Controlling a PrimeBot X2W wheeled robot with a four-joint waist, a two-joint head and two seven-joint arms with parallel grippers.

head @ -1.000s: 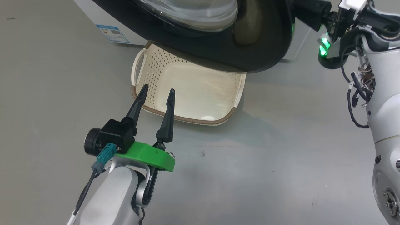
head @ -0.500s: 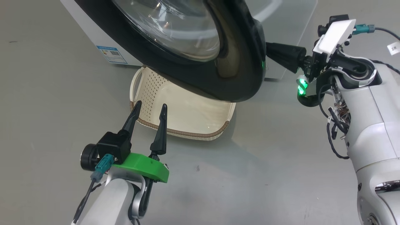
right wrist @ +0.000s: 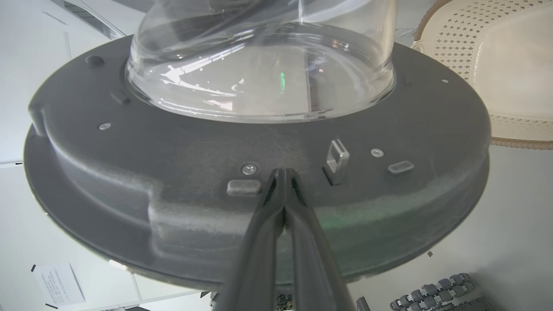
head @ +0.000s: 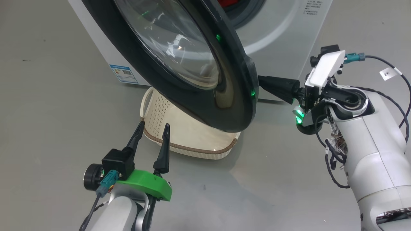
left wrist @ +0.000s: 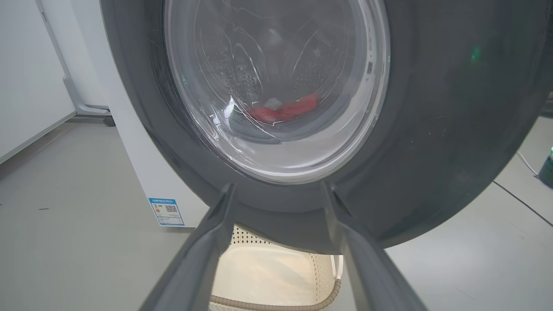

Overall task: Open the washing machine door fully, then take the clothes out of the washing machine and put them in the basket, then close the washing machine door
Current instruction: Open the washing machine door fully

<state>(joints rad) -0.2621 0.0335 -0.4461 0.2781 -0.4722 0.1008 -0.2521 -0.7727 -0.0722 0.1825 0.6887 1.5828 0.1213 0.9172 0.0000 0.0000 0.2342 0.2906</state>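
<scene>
1. Step in hand, as judged: opening the washing machine door [head: 192, 64], which stands part-open and not yet fully swung.
2. Right gripper [right wrist: 283, 175]: jaws closed together, holding nothing, tips pressed on the door's inner face just beside the latch [right wrist: 337, 157].
3. Left gripper [head: 153, 125]: jaws wide, empty, in front of the door and apart from it.
4. The basket [head: 192, 149] sits beneath the door. The clothes [left wrist: 285, 111] lie behind the door, inside the washing machine [head: 282, 29].
5. Next move calls for pushing the door wider before any reach inside.

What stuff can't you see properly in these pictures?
- Clothes: left wrist view, a blurry red patch behind the washing machine door glass.
- Basket: head view, far part hidden under the door.
- Blue label: head view, print too small to read.
- Right gripper: head view, fingertips hidden behind the door rim.
</scene>
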